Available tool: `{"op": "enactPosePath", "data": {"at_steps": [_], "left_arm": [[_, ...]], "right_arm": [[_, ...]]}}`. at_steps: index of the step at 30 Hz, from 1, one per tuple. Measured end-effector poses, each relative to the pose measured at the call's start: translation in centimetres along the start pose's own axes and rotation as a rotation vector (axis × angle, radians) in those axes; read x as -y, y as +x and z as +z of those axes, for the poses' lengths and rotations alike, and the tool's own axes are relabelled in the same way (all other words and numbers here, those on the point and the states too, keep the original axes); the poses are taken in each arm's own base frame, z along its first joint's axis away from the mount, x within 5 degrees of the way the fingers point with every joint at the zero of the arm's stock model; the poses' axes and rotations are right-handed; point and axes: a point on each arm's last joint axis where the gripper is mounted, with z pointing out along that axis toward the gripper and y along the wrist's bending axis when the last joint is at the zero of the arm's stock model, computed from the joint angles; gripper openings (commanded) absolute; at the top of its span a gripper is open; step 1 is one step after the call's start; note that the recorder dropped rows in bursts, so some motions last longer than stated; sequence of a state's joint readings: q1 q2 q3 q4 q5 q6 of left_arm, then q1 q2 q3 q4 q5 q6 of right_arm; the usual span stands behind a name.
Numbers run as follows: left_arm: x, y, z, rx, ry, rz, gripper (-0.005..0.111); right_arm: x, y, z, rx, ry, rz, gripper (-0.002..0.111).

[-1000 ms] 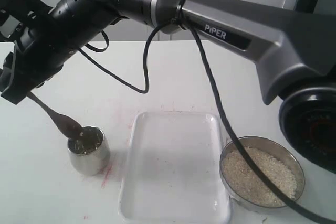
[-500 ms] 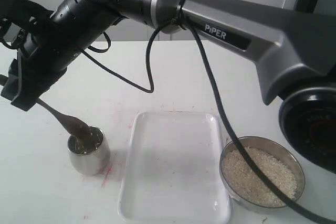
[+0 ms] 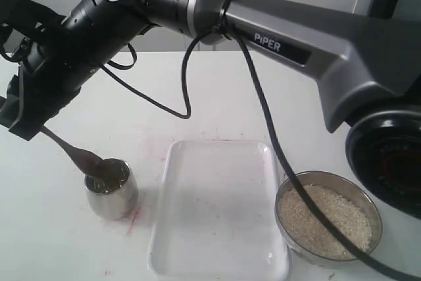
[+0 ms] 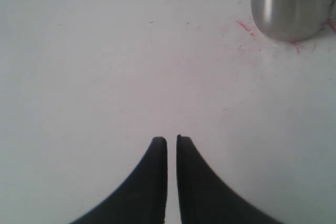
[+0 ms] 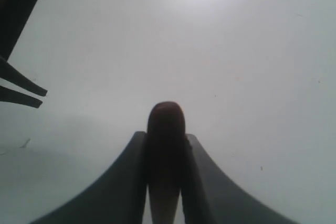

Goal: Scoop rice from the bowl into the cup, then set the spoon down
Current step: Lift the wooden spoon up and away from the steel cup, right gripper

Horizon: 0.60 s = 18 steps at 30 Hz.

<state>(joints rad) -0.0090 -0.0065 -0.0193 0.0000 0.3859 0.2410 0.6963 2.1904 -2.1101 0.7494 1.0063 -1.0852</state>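
The spoon [image 3: 84,158] is pinched by its handle in the right gripper [image 3: 26,122], and its oval end dips into the cup [image 3: 112,194] just below. What the cup holds is hard to make out. The rice [image 3: 325,222] lies in the bowl [image 3: 329,174], well away from that gripper beyond a white tray [image 3: 217,208] and partly crossed by a black cable [image 3: 309,202]. The left gripper [image 4: 171,140] has its jaws pressed almost together, with the cup near it.

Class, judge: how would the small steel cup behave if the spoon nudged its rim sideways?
The cup looks small, so probably light and easily shoved. Its polished sides, rounding in toward the base, suggest it may slide or tip.
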Motion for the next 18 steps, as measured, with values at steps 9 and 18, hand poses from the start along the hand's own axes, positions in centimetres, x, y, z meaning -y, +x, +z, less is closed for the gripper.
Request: {"op": "enactPosePath", "data": {"at_steps": [9, 18], "left_arm": [[0.0, 0.0, 0.0, 0.000, 0.000, 0.000, 0.014], [0.0, 0.0, 0.0, 0.000, 0.000, 0.000, 0.014]], "right_arm": [[-0.6, -1.6, -2.8, -0.018, 0.060, -0.088, 0.000], [-2.8, -3.2, -6.2, -0.046, -0.005, -0.224, 0.000]]}}
